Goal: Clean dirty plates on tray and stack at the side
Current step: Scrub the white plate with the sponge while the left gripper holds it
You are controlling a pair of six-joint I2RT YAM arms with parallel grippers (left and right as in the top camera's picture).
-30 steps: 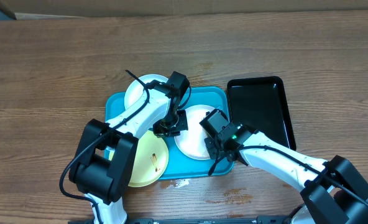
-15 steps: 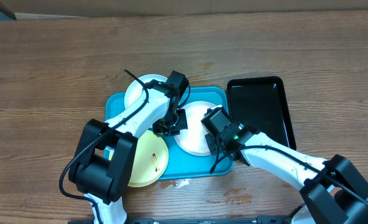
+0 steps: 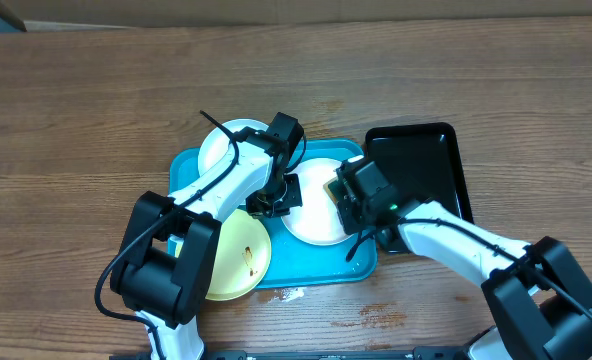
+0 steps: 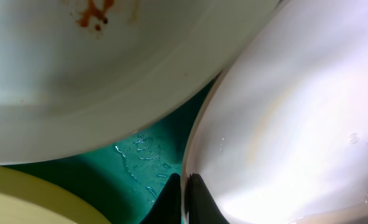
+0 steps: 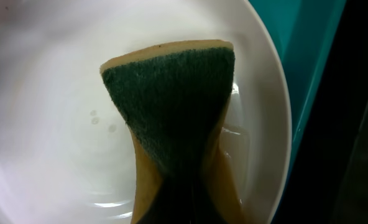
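Overhead, the turquoise tray (image 3: 321, 272) lies on the wooden bench (image 3: 96, 100) with all three plates on it. A glossy black tray (image 3: 421, 170) sits just beside its right edge.

My left jaws are clenched on the left rim of the middle white plate (image 3: 311, 215), which rests in the tray's right half. The left wrist camera shows my dark fingertips (image 4: 202, 208) pinched on that rim, one on either side.

My right jaws grasp a sponge (image 5: 171, 106), its green scouring face toward the wrist camera and a yellow body behind. It lies against the wet right side of the same plate, close to the rim nearest the tray's wall.

The second white plate (image 3: 224, 148) sits at the tray's far left corner, overhanging the rim, and carries an orange-red smudge (image 4: 94, 14). The pale yellow plate (image 3: 231, 272) sits at the near left corner and hangs out over the bench, a small dark mark (image 3: 247, 257) near its middle. Water droplets (image 4: 140, 165) bead on the tray floor between the three plates.
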